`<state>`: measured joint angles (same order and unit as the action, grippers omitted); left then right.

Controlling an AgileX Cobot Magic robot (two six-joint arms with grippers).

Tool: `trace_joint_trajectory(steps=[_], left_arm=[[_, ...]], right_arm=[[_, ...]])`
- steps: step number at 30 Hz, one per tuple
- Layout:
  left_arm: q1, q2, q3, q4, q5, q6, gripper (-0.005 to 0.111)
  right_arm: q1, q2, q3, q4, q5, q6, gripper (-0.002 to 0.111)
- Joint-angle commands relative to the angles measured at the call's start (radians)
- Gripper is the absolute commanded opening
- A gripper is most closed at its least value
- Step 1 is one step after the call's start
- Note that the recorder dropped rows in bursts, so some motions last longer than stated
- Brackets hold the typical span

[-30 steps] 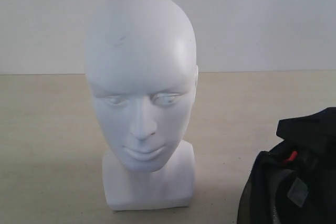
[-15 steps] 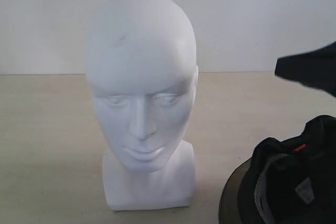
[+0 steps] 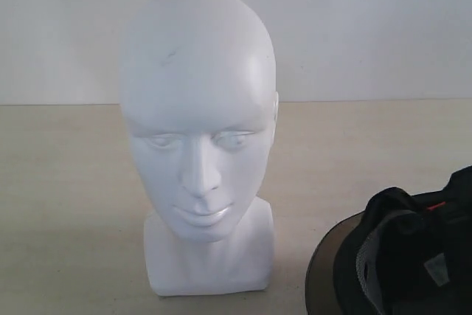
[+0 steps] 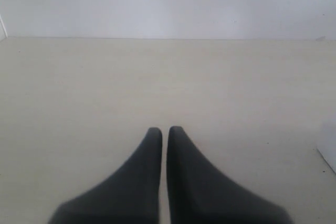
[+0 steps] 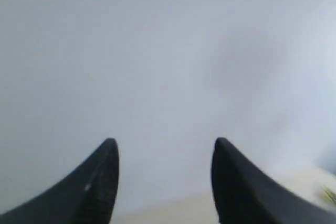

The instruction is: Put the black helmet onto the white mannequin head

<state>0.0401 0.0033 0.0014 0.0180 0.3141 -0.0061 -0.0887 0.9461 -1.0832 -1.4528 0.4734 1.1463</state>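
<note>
Pick-up step: matte black rounded helmet (image 3: 402,256) with smoky brown visor not yet grasped.
The helmet is seen on the beige table (image 3: 66,182), padded lining exposed, near the upright, bare glossy white mannequin head (image 3: 198,108). The right gripper (image 5: 164,156) is spread apart and empty, the left gripper (image 4: 164,132) drawn together. A rim grasp is judged necessary next.

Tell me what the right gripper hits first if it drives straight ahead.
Probably only the white wall: the right gripper has open jaws with nothing nearer between them, though depth is unclear.
</note>
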Motion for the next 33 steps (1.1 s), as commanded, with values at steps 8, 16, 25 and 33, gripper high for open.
trace_joint_trajectory(steps=[8, 16, 25, 33], left_arm=[[-0.003, -0.003, -0.001, -0.003, -0.002, -0.006, 0.004], [-0.003, -0.003, -0.001, -0.003, -0.002, -0.006, 0.004], [-0.003, -0.003, -0.001, -0.003, -0.002, -0.006, 0.004], [-0.003, -0.003, -0.001, -0.003, -0.002, -0.006, 0.004]], right_arm=[[-0.002, 0.048, -0.208, 1.428, 0.564, -1.04, 0.006], [-0.002, 0.226, -0.287, 1.887, 0.748, -1.146, 0.0], [0.183, 0.282, -0.3, 1.818, 0.748, -1.102, 0.0], [0.431, 0.131, -0.127, 1.556, 0.748, -0.864, 0.0]])
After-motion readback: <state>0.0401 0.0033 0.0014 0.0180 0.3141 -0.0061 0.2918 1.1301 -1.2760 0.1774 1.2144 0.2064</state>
